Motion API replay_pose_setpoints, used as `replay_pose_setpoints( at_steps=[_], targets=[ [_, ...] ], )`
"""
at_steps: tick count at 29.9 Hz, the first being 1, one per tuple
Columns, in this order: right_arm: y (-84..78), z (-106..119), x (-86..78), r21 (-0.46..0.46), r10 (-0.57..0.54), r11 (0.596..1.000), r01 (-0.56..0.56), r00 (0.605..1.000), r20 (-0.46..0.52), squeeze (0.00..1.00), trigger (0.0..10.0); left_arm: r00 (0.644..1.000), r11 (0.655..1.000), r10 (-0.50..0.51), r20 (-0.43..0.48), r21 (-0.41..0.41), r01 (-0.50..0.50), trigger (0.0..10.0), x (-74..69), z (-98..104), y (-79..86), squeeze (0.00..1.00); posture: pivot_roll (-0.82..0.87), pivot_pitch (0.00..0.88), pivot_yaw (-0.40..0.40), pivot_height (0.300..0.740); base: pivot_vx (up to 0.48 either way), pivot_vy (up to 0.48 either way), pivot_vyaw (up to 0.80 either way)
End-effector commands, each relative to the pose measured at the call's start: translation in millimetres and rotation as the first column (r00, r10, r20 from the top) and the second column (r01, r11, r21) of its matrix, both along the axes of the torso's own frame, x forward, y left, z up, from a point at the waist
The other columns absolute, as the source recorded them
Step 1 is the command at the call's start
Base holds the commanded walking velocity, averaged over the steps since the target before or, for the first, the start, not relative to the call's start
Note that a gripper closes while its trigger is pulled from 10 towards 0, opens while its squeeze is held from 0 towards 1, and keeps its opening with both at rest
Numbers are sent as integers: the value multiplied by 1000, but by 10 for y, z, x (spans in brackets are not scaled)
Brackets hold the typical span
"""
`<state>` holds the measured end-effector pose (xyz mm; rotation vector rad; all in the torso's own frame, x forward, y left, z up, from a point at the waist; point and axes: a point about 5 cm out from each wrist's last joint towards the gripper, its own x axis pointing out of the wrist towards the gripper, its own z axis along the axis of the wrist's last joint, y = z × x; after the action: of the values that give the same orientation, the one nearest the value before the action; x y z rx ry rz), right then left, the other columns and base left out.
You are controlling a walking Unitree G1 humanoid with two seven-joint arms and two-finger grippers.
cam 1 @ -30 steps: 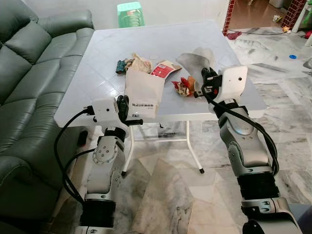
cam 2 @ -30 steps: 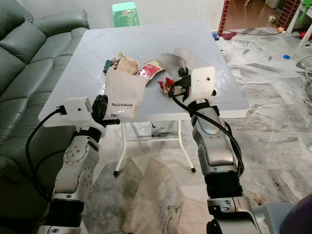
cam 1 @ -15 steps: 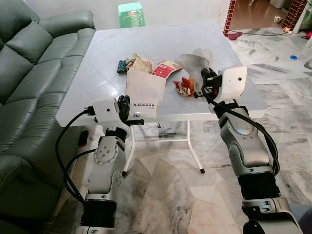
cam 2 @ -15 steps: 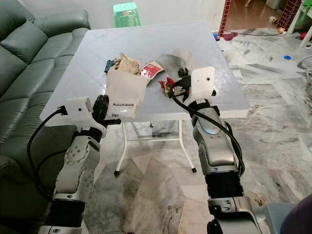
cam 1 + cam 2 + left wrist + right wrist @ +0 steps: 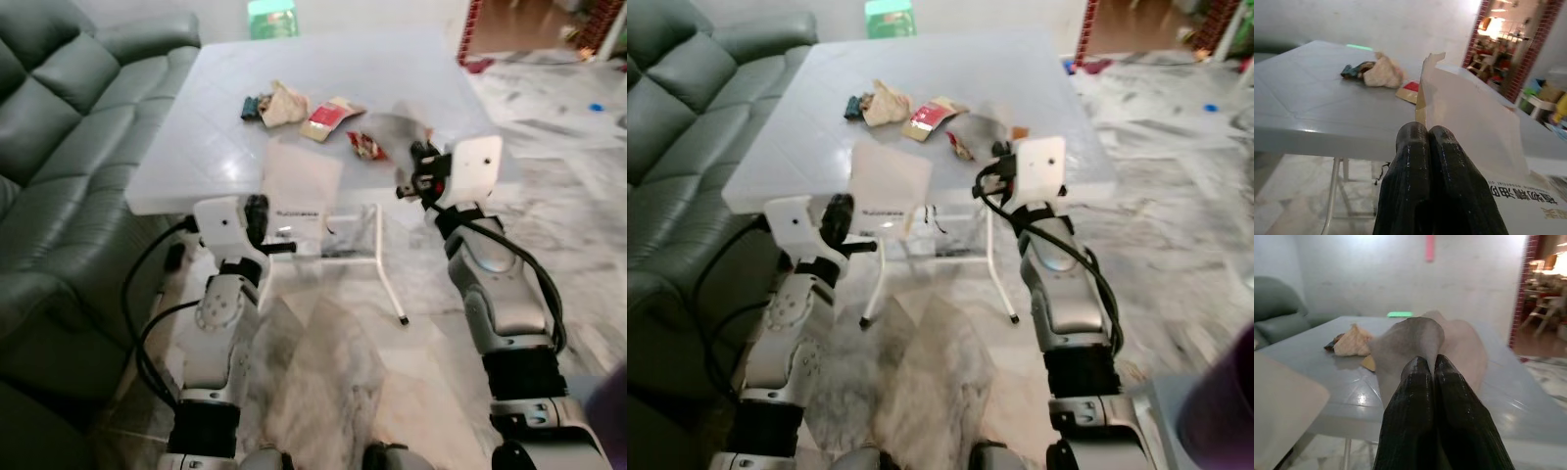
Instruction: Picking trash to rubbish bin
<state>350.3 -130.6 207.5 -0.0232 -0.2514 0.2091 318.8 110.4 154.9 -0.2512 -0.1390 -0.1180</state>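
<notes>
Left gripper (image 5: pixel 1427 142): fingers pressed together on the left edge of the white paper envelope (image 5: pixel 302 186), which extends to the right of the gripper, just off the near edge of the bench (image 5: pixel 186 147); pinched at the edge so the sheet clears the bench for carrying.
Right gripper (image 5: pixel 1426 377): fingers pinched on the grey paper bag (image 5: pixel 1409 340), held above the bench's near edge; the bag flops forward over the fingertips because it is held by 1 edge.
Trash left on the bench: a crumpled tan wrapper (image 5: pixel 284 102) touching a small dark scrap (image 5: pixel 252 105), a red and tan packet (image 5: pixel 327 114) just beside them, and a crumpled red wrapper (image 5: pixel 365 146) nearer the right arm; all lie loose in the middle of the top.
Surroundings: grey-green sofa (image 5: pixel 69 108) on the robot's left, marble floor (image 5: pixel 323 362) below, green stool (image 5: pixel 892 15) beyond the far edge.
Stage, as I judge it: 2 pieces are lifted, 1 per arm, and carrying to the rubbish bin comes next; the heavy blur suggests the camera is moving.
Risk: both pieces are thin and held by an edge, so they could slip or flap while walking.
</notes>
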Motion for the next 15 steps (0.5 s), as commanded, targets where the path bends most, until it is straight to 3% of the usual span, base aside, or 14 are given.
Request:
replay_pose_setpoints(
  at_steps=[1, 11, 15],
  targets=[
    [24, 63, 3, -2, 7, 1000, -7, 1000, 20, 0, 10000, 1000, 1000, 11, 2, -1, -11, 3725, 0, 6, 35, 0, -40, 61, 47, 740, 0, 0, 0],
    [22, 74, 4, -7, 5, 1000, -5, 1000, 27, 0, 10000, 1000, 1000, 20, 11, -2, -20, 3843, 6, 10, 63, 0, -41, 57, 46, 740, 0, 0, 0],
    [20, 83, 9, -10, 5, 1000, -5, 1000, 30, 0, 10000, 1000, 1000, 29, 9, -4, -29, 2353, 19, 17, 83, 0, -41, 56, 46, 740, 0, 0, 0]
  ],
)
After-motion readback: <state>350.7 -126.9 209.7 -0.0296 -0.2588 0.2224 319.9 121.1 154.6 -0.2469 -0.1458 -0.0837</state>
